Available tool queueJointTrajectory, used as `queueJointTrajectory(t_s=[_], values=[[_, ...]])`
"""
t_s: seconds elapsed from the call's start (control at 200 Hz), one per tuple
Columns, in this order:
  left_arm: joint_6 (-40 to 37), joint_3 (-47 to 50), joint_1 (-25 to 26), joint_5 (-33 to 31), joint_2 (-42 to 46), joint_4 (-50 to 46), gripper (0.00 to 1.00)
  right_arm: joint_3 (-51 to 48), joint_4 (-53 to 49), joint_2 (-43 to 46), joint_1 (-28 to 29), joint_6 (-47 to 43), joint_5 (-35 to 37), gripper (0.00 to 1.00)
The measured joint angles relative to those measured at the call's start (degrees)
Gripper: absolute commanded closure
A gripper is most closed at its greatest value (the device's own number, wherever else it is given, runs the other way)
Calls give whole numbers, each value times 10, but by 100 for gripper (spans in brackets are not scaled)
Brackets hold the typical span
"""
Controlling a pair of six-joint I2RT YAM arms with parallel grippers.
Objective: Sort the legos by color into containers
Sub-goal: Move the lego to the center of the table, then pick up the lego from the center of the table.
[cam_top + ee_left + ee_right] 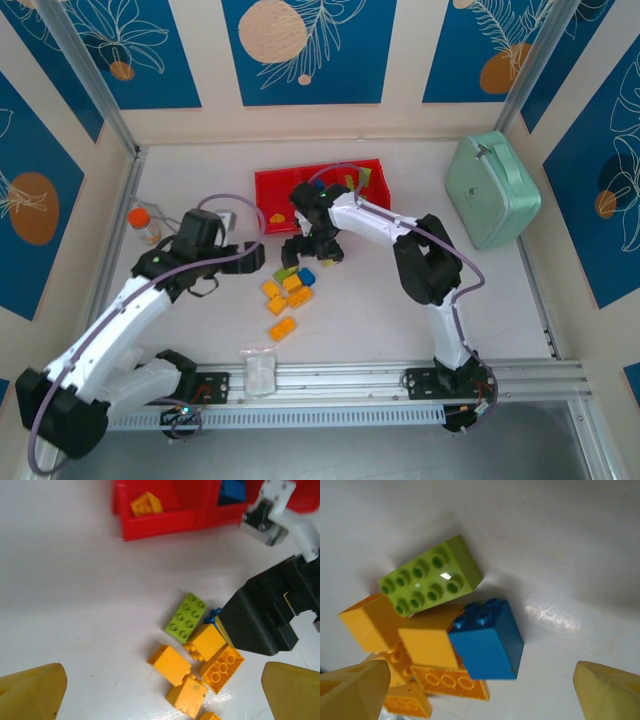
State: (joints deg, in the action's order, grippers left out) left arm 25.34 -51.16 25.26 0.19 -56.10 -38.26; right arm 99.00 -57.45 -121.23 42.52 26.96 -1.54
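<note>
My left pincer (246, 258) hangs spread wide and empty over the tabletop (350, 322), the loose legos (285, 296) just to its right. My right pincer (485, 685), fingers likewise spread, hovers over that pile, a blue brick (487, 640) between them untouched, a green brick (430, 577) beyond it. The red containers (268, 190) lie just past both pincers, a few bricks inside.
</note>
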Motion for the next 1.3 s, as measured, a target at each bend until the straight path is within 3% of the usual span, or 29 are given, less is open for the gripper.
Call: queueJointTrajectory(t_s=[0.205,0.495,0.77,1.301], values=[[3,23,-32,-10,62,-34,1,35,-60,-40,14,1,80,6],[-3,34,-46,-7,44,-45,1,35,-92,-40,7,20,122,6],[-3,35,-50,0,31,-47,1,-19,-123,2,-34,30,170,7],[-42,34,-52,-2,49,-100,1,-82,-75,36,-3,-2,133,12]])
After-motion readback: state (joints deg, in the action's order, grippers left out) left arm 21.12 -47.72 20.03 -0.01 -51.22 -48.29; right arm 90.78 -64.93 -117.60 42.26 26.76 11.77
